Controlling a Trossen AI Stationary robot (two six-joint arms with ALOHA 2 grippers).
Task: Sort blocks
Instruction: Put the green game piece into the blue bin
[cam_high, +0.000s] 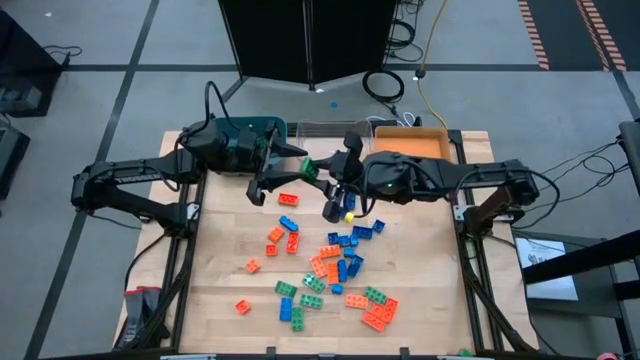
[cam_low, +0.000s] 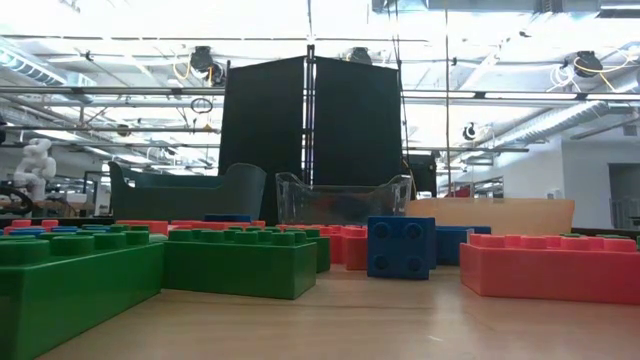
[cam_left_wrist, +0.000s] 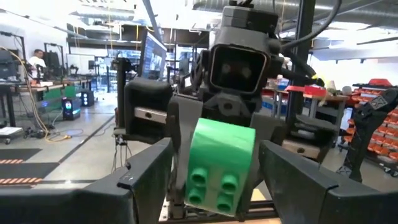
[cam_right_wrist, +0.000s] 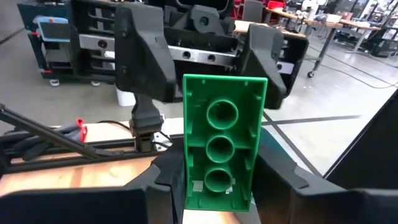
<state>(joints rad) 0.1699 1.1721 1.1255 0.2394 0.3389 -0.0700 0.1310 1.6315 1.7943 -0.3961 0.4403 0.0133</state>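
A long green block (cam_high: 308, 167) hangs in the air over the table's far middle, where my two grippers meet head-on. My right gripper (cam_right_wrist: 217, 186) is shut on it. My left gripper (cam_left_wrist: 214, 171) is open, its fingers (cam_right_wrist: 146, 62) standing on either side of the block's other end. I cannot tell whether they touch it. Many green, blue and orange-red blocks (cam_high: 330, 265) lie loose on the wooden table (cam_high: 230, 240). Neither gripper shows in the low view. My right gripper pinches the green block's two long sides at one end (cam_right_wrist: 214, 190) between its two fingers (cam_right_wrist: 163, 180). The block stands upright, its length across the fingers. It is clear of the table, its hollow underside (cam_right_wrist: 221, 115) toward my right gripper and its studs (cam_left_wrist: 214, 186) toward my left.
A teal bin (cam_high: 262, 128), a clear bin (cam_high: 320, 128) and an orange bin (cam_high: 425, 140) stand in a row along the table's far edge. The loose blocks fill the middle and near right. The wood at the near left (cam_high: 220, 260) has few blocks.
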